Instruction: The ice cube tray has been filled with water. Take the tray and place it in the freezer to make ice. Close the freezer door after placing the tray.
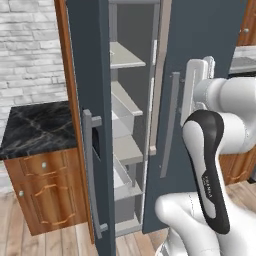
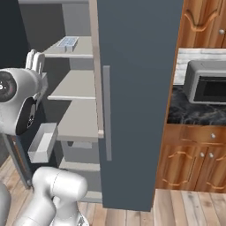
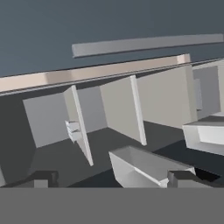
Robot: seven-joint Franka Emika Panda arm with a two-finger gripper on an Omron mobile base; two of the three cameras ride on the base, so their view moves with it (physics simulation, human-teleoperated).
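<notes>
The ice cube tray (image 2: 67,43) with its water lies flat on the upper shelf (image 2: 84,49) inside the freezer (image 1: 127,125), so the placing step looks done and closing is in hand. The gripper (image 3: 113,178) is empty, its tips spread wide apart, pointing into the compartment near a grey door bin (image 3: 146,166). The freezer door (image 1: 92,125) stands wide open. Next, I judge, the arm must clear the compartment, get behind the door and push it shut without snagging the bin.
</notes>
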